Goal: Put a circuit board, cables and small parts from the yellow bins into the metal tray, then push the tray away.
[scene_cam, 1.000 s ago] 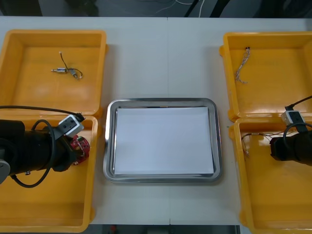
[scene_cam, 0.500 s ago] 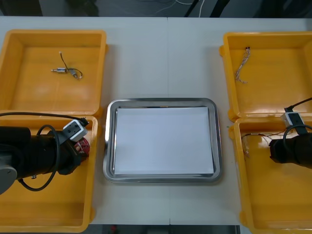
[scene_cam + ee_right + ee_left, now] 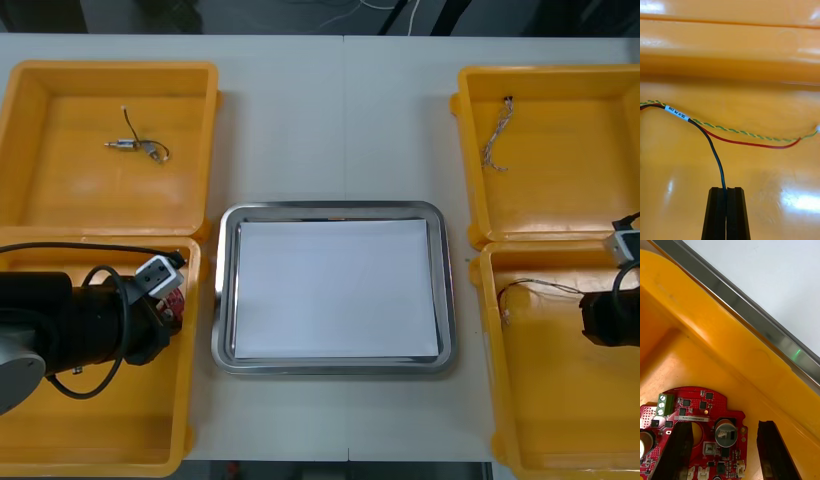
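Straddling the round red circuit board (image 3: 696, 408) now, the left pincer (image 3: 723, 423) has its fingers (image 3: 677, 450) apart, one over the board, the other just off its edge, low in the near-left yellow bin (image 3: 100, 420) beside the metal tray (image 3: 330, 208). Across the table (image 3: 330, 100), in the near-right yellow bin (image 3: 560, 420), the right pincer (image 3: 725, 189) is clamped on the black cable (image 3: 715, 153), which runs lengthwise away from the fingertips (image 3: 735, 210) to a white label (image 3: 676, 112); a red strand (image 3: 752, 143) and a twisted strand (image 3: 752, 134) lie crosswise.
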`<state>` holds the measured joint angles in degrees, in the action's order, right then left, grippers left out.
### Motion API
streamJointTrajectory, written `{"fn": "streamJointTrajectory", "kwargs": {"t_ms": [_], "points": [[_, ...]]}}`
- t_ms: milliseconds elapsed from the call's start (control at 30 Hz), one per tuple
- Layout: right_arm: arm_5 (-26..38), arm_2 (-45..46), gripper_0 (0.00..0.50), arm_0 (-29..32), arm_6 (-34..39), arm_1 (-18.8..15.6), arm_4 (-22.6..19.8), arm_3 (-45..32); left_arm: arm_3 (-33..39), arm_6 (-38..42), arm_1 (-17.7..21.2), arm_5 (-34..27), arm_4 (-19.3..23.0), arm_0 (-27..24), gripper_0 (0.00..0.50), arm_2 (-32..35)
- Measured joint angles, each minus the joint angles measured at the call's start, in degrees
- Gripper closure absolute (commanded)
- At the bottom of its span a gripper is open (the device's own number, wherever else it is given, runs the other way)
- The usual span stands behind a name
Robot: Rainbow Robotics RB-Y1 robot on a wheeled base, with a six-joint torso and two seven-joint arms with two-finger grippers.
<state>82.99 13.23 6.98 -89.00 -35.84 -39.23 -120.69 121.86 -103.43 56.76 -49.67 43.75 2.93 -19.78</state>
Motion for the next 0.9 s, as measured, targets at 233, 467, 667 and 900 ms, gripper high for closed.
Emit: {"fn": "streamJointTrajectory", "kwargs": {"t_ms": [233,467,667,900], "points": [[0.14,2.06,0.500,3.13,0.00,0.00,-0.59,-2.51,-0.16,0.00,0.03,0.10,-0.05,0.00,0.000,-0.21],[0.15,4.03,0.500,7.09,0.00,0.00,-1.28,-5.11,-0.17,0.00,0.05,0.11,-0.55,0.00,0.000,-0.22],[0.15,5.37,0.500,9.94,0.00,0.00,-1.72,-6.69,-0.35,0.00,0.06,0.13,-0.72,-0.08,0.000,-0.70],[0.15,6.74,0.500,12.65,0.00,0.00,-2.07,-7.92,-1.97,0.00,0.07,1.60,-1.05,-0.59,0.000,-2.47]]}}
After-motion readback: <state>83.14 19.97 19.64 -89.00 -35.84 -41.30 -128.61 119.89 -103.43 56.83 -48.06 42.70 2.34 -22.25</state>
